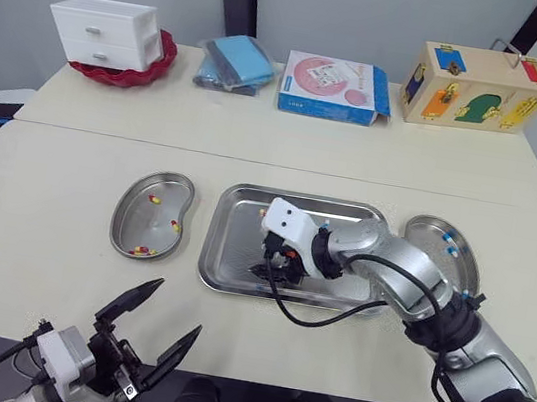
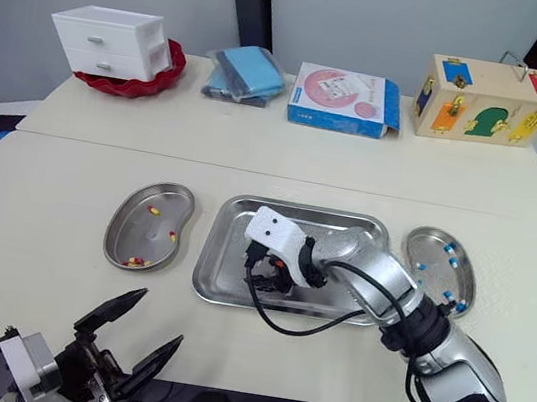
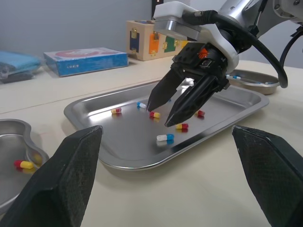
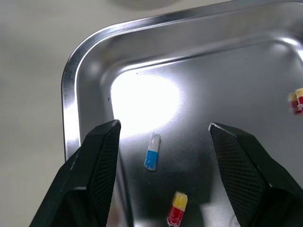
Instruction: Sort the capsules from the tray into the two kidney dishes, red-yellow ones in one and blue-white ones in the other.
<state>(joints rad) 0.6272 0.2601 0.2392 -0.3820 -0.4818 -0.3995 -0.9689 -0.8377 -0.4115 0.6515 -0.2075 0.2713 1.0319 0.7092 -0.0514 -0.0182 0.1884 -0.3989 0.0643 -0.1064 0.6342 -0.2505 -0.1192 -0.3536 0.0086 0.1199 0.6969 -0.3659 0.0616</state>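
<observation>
A steel tray (image 1: pixel 212 243) sits mid-table and holds several loose capsules. My right gripper (image 1: pixel 268 274) hangs open just above the tray's near-left floor. In the right wrist view a blue-white capsule (image 4: pixel 152 152) lies between its fingers, with a red-yellow capsule (image 4: pixel 176 208) close by. The left kidney dish (image 1: pixel 123 212) holds a few red-yellow capsules (image 1: pixel 141 250). The right kidney dish (image 1: pixel 416 226) holds blue-white capsules (image 1: pixel 451 252). My left gripper (image 1: pixel 177 307) is open and empty near the table's front edge, apart from the tray.
Along the back of the table stand a white drawer unit (image 1: pixel 107 32) on a red dish, a blue cloth pack (image 1: pixel 234 62), a blue-pink box (image 1: pixel 334 88) and a wooden latch box (image 1: pixel 477 88). My right arm's cable loops over the tray's front rim.
</observation>
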